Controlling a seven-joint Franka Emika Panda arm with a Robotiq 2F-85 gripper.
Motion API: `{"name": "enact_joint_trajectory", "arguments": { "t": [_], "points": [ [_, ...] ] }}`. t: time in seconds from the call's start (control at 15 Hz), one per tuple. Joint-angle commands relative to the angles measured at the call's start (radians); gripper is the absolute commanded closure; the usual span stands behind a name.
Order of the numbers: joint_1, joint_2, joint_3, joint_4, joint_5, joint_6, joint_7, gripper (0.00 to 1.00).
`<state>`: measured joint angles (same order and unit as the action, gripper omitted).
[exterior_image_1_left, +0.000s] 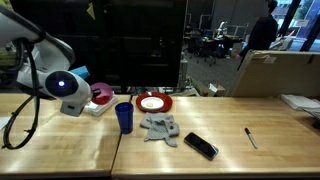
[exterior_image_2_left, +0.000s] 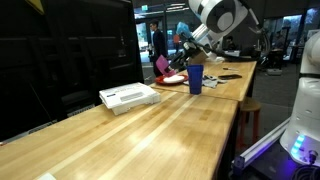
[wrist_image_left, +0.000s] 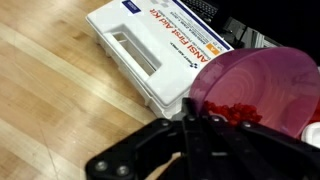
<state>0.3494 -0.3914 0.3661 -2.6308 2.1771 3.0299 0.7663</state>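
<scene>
Since the purple bowl (wrist_image_left: 265, 85) looks light, stiff and slick, with loose red pieces (wrist_image_left: 235, 110) inside, its thin rim is best pinched; it is seen at a corner of the white box (wrist_image_left: 150, 45) on the counter (wrist_image_left: 50, 90), jaws closed narrowly on that rim.

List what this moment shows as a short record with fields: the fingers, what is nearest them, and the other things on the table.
state: fingers shut, the bowl's thin rim between them
nearest: purple translucent plastic bowl holding small red pieces
beside it: white rectangular plastic first-aid box
further along: blue plastic cup, round red plate, crumpled grey cloth, flat black phone, thin pen
surface: long wooden table
</scene>
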Motion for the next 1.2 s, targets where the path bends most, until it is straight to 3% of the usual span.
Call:
{"name": "enact_joint_trajectory", "arguments": {
  "t": [0.0, 1.13],
  "points": [
    [0.007, -0.063, 0.015, -0.011, 0.083, 0.045, -0.056, 0.99],
    [-0.218, -0.222, 0.287, -0.044, 0.360, 0.038, -0.179, 0.99]
  ]
}}
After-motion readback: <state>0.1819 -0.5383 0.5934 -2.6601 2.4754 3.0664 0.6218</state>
